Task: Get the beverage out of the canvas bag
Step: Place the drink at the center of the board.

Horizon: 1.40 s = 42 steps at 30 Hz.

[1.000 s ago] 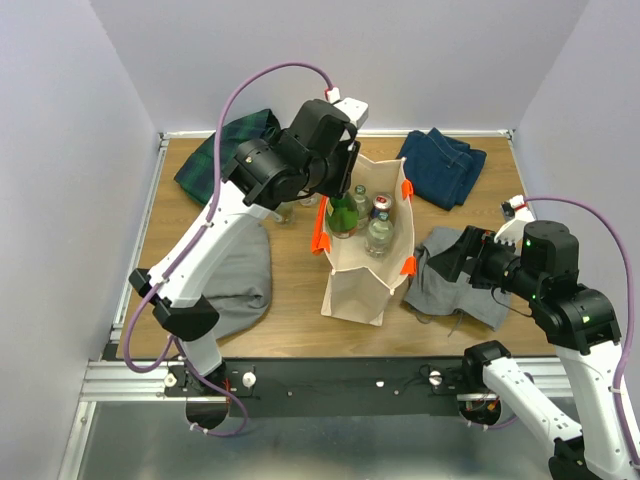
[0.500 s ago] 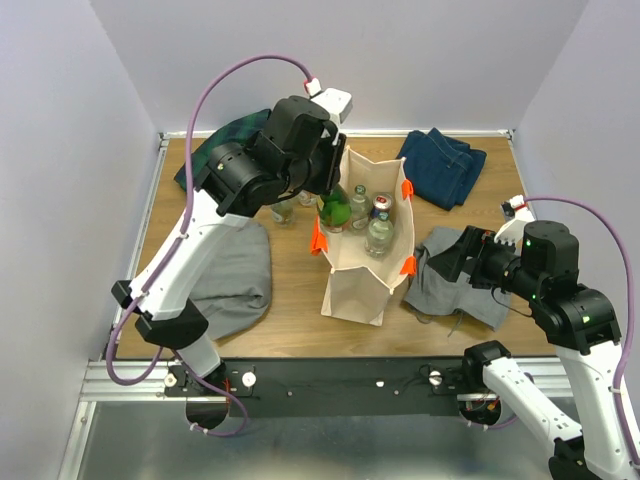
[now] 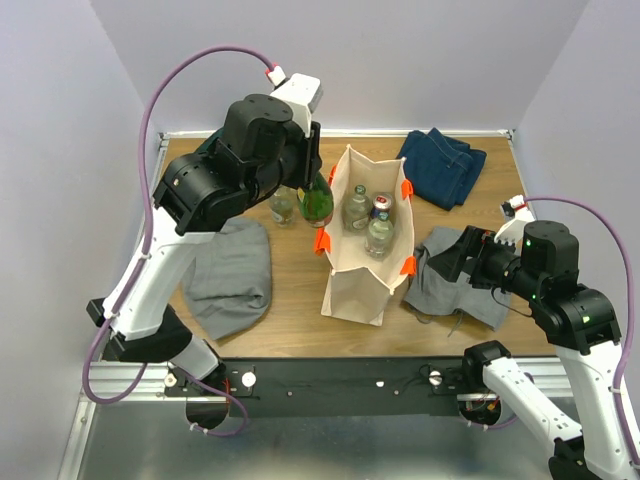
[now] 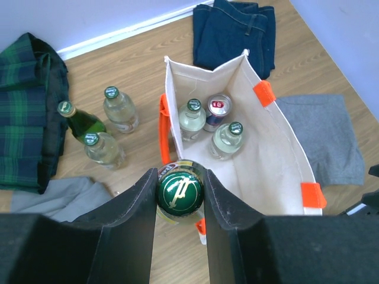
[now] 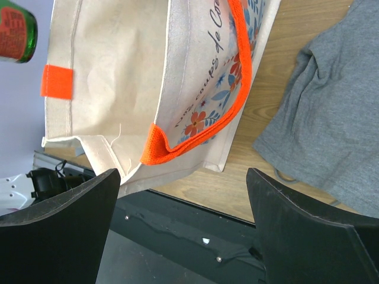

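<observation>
With my left pincer [image 4: 179, 177] clenched on the green bottle [image 3: 318, 203], I am swinging it out of the canvas bag [image 3: 352, 275] to just beyond its left wall, so this beverage is now out.

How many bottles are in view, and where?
6. Three bottles stand on the table left of the canvas bag, two are inside it beside a can, one is held in the left gripper by its left rim. The bag could hide more.
</observation>
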{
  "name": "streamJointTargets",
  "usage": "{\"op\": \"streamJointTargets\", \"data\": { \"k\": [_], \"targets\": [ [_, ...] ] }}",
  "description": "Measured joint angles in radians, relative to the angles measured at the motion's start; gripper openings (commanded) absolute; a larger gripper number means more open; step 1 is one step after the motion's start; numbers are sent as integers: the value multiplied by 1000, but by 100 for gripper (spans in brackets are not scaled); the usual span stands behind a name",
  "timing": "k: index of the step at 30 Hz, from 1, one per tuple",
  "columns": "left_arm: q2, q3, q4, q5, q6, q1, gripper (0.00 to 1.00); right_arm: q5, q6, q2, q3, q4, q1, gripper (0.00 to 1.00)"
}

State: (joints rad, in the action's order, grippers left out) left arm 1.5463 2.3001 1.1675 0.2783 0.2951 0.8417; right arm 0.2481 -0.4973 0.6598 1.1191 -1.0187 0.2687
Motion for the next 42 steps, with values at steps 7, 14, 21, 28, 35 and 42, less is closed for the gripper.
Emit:
{"op": "streamJointTargets", "data": {
  "k": [7, 14, 21, 28, 35, 42],
  "targets": [
    [-17, -12, -4, 59, -12, 0, 0, 0, 0, 0, 0, 0, 0, 96],
    [-39, -99, -48, 126, -29, -12, 0, 0, 0, 0, 0, 0, 0, 96],
    [-39, -192, -104, 126, -37, -84, 0, 0, 0, 0, 0, 0, 0, 96],
    [-39, -354, -209, 58, -37, -184, 0, 0, 0, 0, 0, 0, 0, 96],
    [-23, -429, -295, 4, -44, -224, 0, 0, 0, 5, 0, 0, 0, 96],
    [3, -484, -402, -34, -46, -229, 0, 0, -1, 11, 0, 0, 0, 96]
  ]
}}
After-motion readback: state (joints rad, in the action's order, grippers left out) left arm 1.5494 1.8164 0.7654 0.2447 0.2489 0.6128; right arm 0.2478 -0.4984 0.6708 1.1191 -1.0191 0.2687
